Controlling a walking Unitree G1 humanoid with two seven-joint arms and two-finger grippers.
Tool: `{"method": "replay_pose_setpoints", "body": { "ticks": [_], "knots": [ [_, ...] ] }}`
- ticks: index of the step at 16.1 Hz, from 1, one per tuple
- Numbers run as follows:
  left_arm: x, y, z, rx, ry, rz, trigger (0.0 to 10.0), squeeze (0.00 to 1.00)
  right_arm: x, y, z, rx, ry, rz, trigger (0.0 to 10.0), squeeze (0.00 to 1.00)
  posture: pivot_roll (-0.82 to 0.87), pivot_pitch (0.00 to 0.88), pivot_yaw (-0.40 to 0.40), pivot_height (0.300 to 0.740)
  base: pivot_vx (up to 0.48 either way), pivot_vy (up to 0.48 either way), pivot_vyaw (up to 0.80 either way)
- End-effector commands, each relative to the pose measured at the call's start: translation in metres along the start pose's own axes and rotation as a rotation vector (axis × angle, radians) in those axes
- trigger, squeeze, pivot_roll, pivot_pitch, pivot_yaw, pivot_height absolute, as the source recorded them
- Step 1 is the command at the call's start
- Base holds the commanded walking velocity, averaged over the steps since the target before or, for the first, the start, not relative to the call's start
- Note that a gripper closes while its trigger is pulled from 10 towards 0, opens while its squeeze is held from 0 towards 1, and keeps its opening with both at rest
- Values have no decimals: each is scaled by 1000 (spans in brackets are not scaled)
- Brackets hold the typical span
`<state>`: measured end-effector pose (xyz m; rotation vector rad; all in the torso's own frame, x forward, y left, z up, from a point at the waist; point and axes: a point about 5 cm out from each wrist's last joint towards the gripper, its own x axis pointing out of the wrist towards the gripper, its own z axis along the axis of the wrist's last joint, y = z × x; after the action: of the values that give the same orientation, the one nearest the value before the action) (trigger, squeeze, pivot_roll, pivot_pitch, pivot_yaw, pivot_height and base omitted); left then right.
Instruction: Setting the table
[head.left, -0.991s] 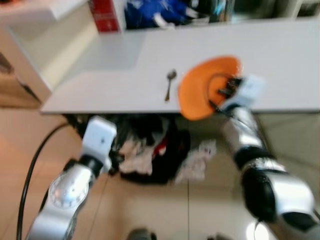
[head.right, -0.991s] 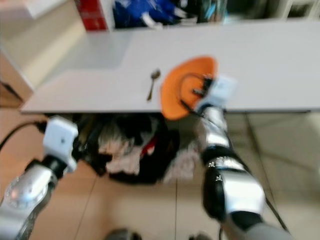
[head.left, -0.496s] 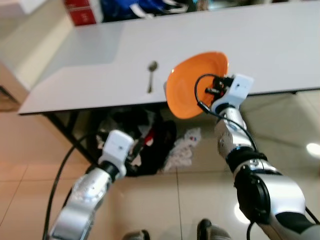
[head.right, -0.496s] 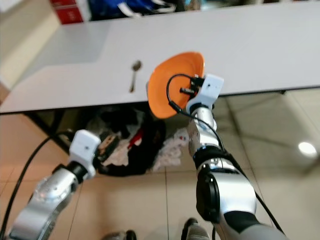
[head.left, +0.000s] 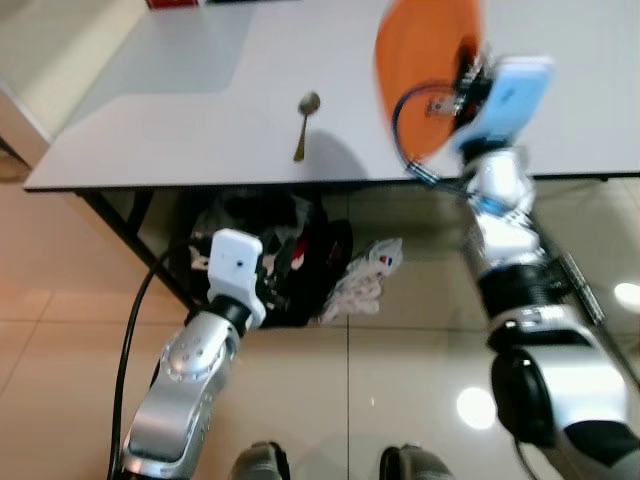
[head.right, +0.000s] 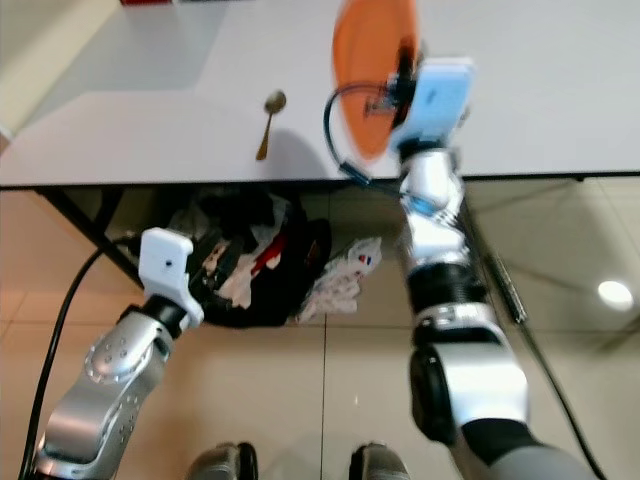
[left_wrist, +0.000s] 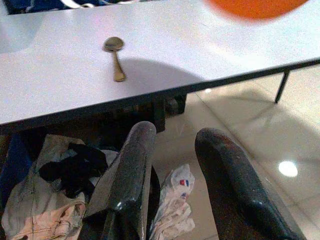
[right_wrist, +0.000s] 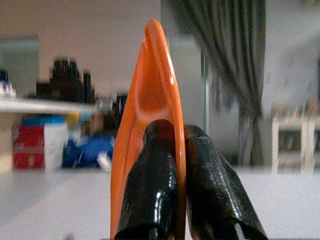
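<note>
An orange plate (head.left: 418, 60) stands almost on edge above the front part of the white table (head.left: 180, 120). My right gripper (right_wrist: 177, 134) is shut on its rim, one finger on each face. My right arm reaches up from below the table's edge. A metal spoon (head.left: 303, 124) lies on the table to the left of the plate, its bowl pointing away from me. My left gripper (left_wrist: 172, 140) hangs low in front of the table, open with nothing between its fingers (left_wrist: 134, 165). It is below and short of the spoon (left_wrist: 115, 59).
Under the table lies a heap of dark and pale clothes (head.left: 285, 265) with a white plastic bag (head.left: 366, 283) beside it. A black table leg (head.left: 125, 232) slants down at the left. A red box (head.right: 150, 2) stands at the table's far edge. Glossy tile floor (head.left: 400, 380) is below.
My right arm has lifted the orange plate from the table's edge up over the tabletop and turned it more upright. The camera has tilted, and my left arm sits slightly nearer the table.
</note>
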<state>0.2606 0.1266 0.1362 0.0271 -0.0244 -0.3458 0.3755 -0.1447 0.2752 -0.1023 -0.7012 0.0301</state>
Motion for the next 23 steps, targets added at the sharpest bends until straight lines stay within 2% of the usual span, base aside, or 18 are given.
{"method": "replay_pose_setpoints", "body": {
  "ticks": [1, 3, 5, 6, 10, 13, 19, 23],
  "knots": [
    [-2, 5, -2, -16, 9, 37, 10000, 0, 3, 7, 22, -47, -120, 42, 10000, 0, -87, 0, 39, 735, 0, 0, 0],
    [0, 6, -4, -32, 4, 41, 10000, 0, -11, -1, 28, -130, -160, 28, 10000, 0, -100, 0, 34, 735, 0, 0, 0],
    [6, 9, 0, -52, -8, 28, 10000, 0, -29, -7, 20, -185, -120, -6, 10000, 0, -110, 0, 44, 735, 0, 0, 0],
    [8, 9, 1, -44, -6, 4, 10000, 0, -39, -6, 9, -158, -53, -13, 10000, 0, -119, 0, 60, 735, 379, 292, 0],
    [13, 7, 3, -21, -3, -32, 10000, 0, -62, 1, -13, -134, 78, 10, 10000, 0, -123, 0, 79, 735, 396, 269, -200],
    [16, 7, 2, -36, -2, -37, 10000, 0, -62, 7, -14, -157, 94, 28, 10000, 0, -121, 0, 73, 735, 407, 252, -738],
    [16, 7, 1, -65, -4, 0, 10000, 0, -65, 16, -15, -114, 123, 73, 10000, 0, -112, 0, 57, 735, 381, 285, 0],
    [13, 8, 3, -80, -31, 36, 10000, 0, -60, 25, -6, -68, 100, 132, 10000, 0, -102, 0, 41, 735, 63, 452, 0]
  ]
}}
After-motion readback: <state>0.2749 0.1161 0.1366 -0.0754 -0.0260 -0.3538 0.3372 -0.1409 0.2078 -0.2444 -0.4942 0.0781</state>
